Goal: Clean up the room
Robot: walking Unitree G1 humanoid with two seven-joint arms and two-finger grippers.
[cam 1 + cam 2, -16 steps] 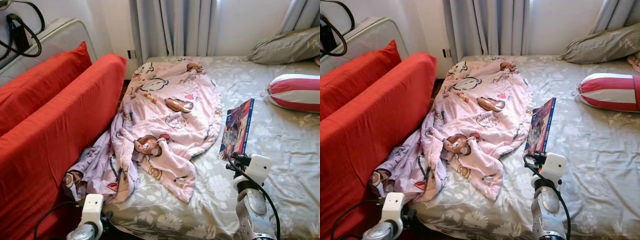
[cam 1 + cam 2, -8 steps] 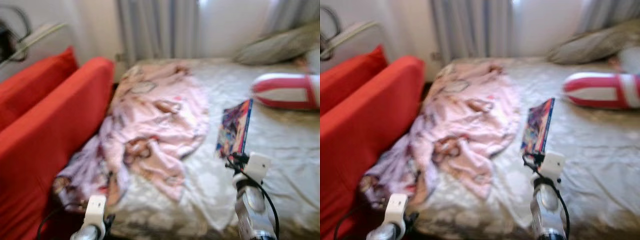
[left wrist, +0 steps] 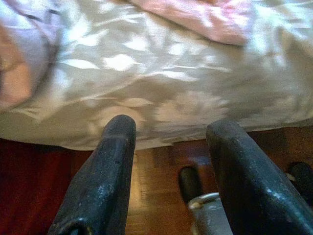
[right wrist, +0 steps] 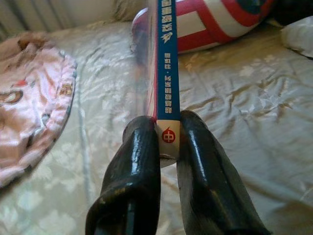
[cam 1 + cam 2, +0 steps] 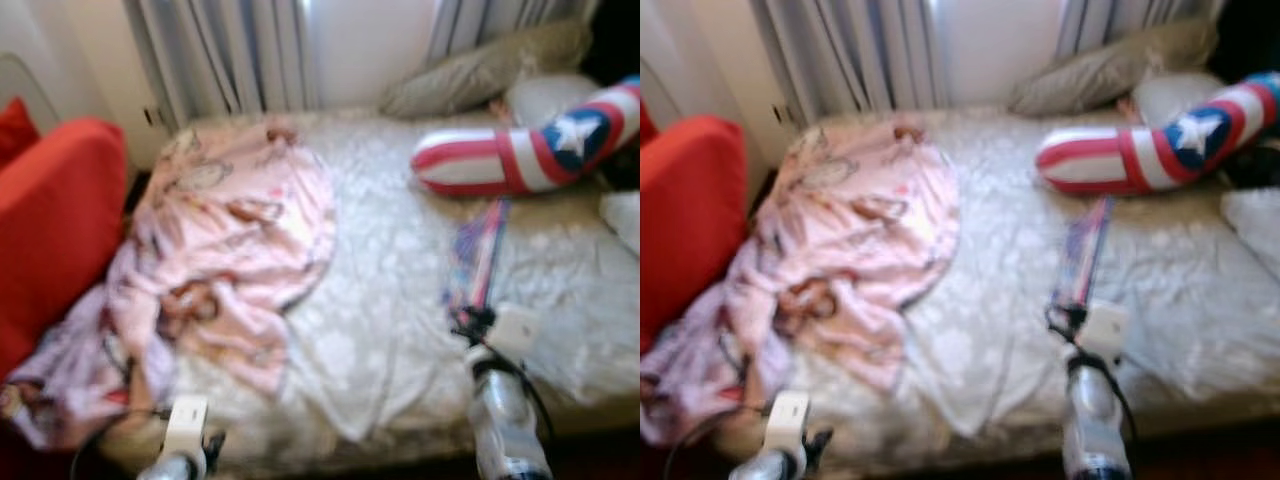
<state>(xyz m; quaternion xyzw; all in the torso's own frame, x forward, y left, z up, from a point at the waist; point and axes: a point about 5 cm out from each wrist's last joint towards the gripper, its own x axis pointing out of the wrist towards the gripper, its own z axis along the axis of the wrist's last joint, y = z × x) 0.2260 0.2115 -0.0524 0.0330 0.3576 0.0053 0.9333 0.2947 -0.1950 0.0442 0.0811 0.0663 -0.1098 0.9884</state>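
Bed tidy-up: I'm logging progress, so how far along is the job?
Nothing looks finished yet. In hand: the right gripper is shut on the blue-spined book, held edge-up over the bed. Left to do: the pink blanket lies crumpled and spills off the bed's edge. The left gripper is open, low by the mattress edge.

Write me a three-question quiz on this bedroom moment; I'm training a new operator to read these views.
1. True or false: the right gripper is shut on the book.
2. Which cushion lies nearest the book's far end: A) red one, B) red-white-blue star cushion, C) none?
3. Fill in: the pink blanket lies on the ____.

Key:
1. True; the jaws clamp its blue spine.
2. B
3. Bed. The left gripper hangs open at its edge.
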